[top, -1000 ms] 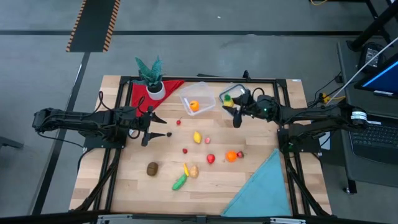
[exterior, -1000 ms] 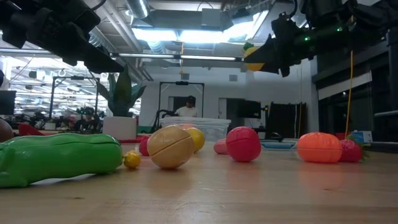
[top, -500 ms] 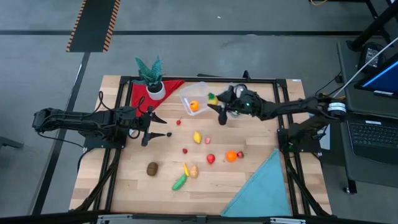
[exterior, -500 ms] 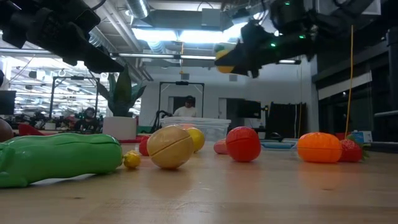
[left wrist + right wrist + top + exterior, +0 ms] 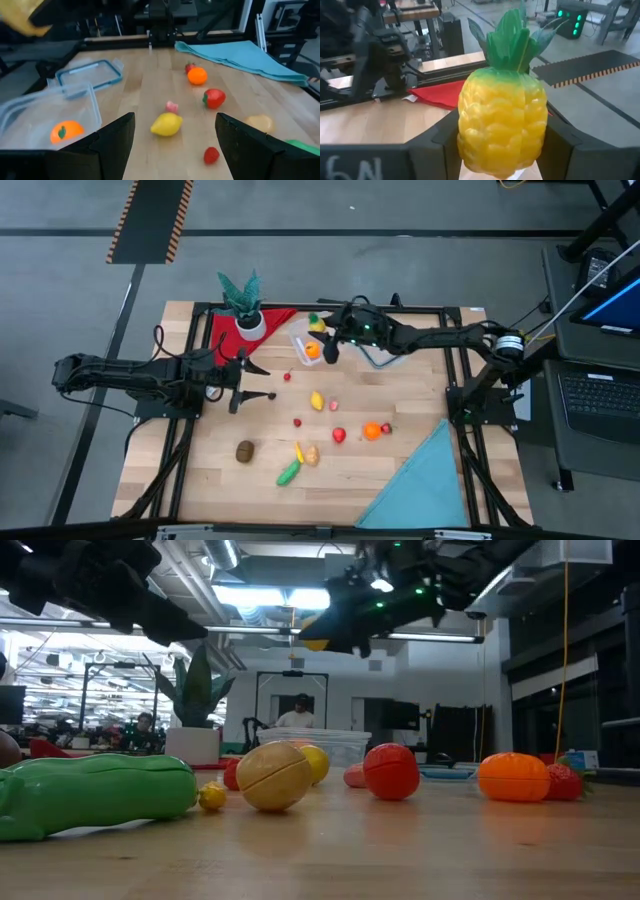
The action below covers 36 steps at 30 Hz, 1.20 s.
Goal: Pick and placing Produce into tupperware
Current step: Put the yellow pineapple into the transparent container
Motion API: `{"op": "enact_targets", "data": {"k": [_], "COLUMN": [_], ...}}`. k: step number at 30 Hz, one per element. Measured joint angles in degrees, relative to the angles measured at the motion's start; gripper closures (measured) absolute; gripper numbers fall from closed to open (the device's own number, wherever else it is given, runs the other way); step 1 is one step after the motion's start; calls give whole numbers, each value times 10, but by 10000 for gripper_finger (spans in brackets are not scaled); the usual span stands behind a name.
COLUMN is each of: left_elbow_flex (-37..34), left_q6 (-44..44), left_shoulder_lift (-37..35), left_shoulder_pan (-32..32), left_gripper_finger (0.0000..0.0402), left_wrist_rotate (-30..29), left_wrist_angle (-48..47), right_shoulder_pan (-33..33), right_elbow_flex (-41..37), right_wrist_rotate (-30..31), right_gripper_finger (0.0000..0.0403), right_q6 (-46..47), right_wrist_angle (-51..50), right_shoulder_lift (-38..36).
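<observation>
While raised above tupperware (image 5: 311, 340), right end effector (image 5: 327, 338) clamps pineapple (image 5: 501, 122)

Yellow pineapple (image 5: 501, 127) — green leaves; orange fruit (image 5: 312, 351) in seemingly clear tupperware (image 5: 301, 336).

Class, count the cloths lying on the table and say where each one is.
2: a red cloth under the potted plant at the far left corner, and a teal cloth at the near right corner. None looks hidden.
</observation>
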Motion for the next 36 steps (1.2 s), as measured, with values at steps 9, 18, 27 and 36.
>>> {"op": "enact_targets", "data": {"k": [9, 18, 27, 36], "left_elbow_flex": [0, 0, 0, 0], "left_q6": [-16, -3, -3, 5], "left_shoulder_lift": [0, 0, 0, 0], "left_shoulder_pan": [0, -1, -1, 0], "left_gripper_finger": [133, 133, 133, 133], "left_wrist_rotate": [1, 2, 3, 3], "left_wrist_angle": [-1, -4, -4, -4], "right_shoulder_pan": [1, -1, -23, -49], "right_elbow_flex": [123, 151, 150, 150], "right_wrist_rotate": [14, 60, 81, 82], "right_gripper_finger": [216, 216, 216, 216], "right_q6": [20, 37, 86, 100], "right_wrist_angle": [-173, -262, -302, -313], "right_shoulder_lift": [59, 54, 54, 61]}}
